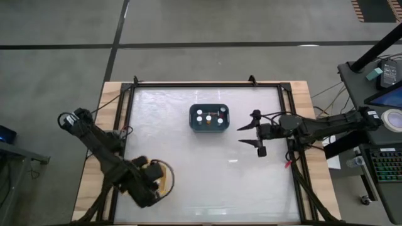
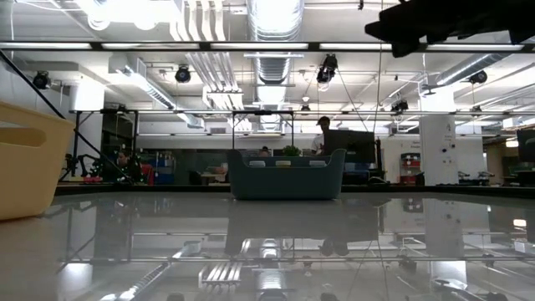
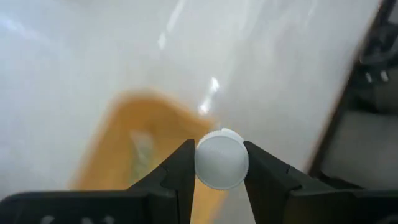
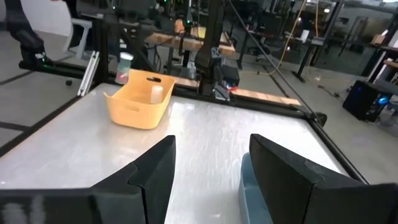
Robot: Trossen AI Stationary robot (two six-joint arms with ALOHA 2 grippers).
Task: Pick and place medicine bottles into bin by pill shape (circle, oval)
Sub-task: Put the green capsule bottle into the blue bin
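The left tool was closed on one white-capped medicine bottle, its two fingers pressing the cap from either side. In its wrist view the bottle pointed cap-first at the camera, so its long axis ran along the tool's own line of reach and its body was hidden behind the cap. Directly beyond the held bottle, on the far side from the wrist, lay the yellow bin, which seemed to be where this bottle should go. The coming move turned on that: the bin sat just past the fingertips, so the bottle probably needed only lining up over the opening before release. The left arm was plainly the nearer one to it. From overhead, this tool hung at the yellow bin's rim.

Further right, well away from the left tool, stood a blue bin mid-worktop, with five caps showing inside. The right tool waited just beside that blue bin, jaws wide apart and holding nothing.

Counted: two bins, one bottle in hand, and none seen loose on the worktop.
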